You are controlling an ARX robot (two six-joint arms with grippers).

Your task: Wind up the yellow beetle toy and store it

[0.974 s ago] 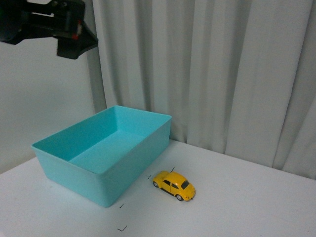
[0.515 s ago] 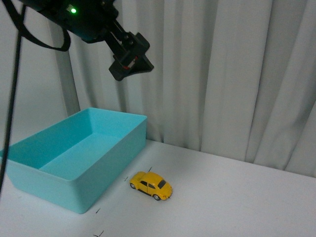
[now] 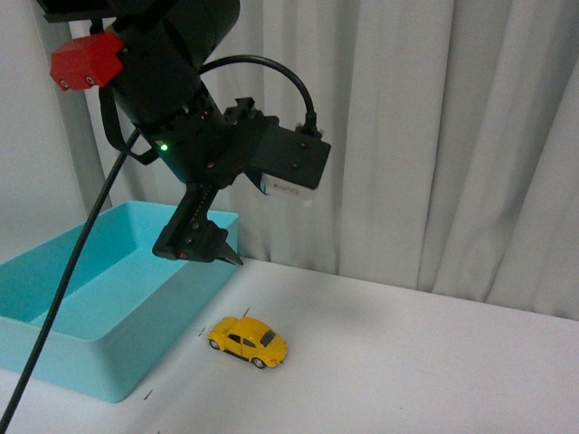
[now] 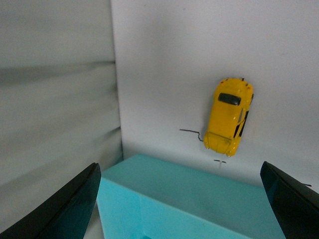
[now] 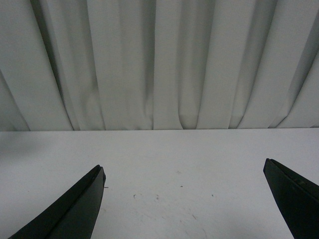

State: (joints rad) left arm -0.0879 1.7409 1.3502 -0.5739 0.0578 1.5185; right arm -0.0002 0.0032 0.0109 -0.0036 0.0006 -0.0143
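Bin (image 3: 63, 312) first, teal and open-topped, sitting at the far left of the white table (image 3: 434, 362). Over its far corner looms the left arm (image 3: 172, 81), black and bulky, with a red block (image 3: 86, 61) at its 10 o'clock, a green light (image 3: 164, 146) glowing and a black cable (image 3: 54, 312) trailing down across the bin. The left gripper (image 3: 197, 242) points down and hangs in the air; its wrist view shows two dark fingers (image 4: 75, 199) spread wide and empty. At the gripper's 5 o'clock sits the yellow beetle toy (image 3: 247, 341), on its wheels on the table. It is just beside the bin's right-hand wall at the bin's 3 o'clock, apart from it, its body running from 10 to 4 o'clock. Small dark marks (image 3: 203, 331) dot the table near it. A pale curtain (image 3: 434, 136) hangs behind. The right gripper (image 5: 183, 164) shows only in its own wrist view, fingers wide and empty, over the table and facing the curtain.
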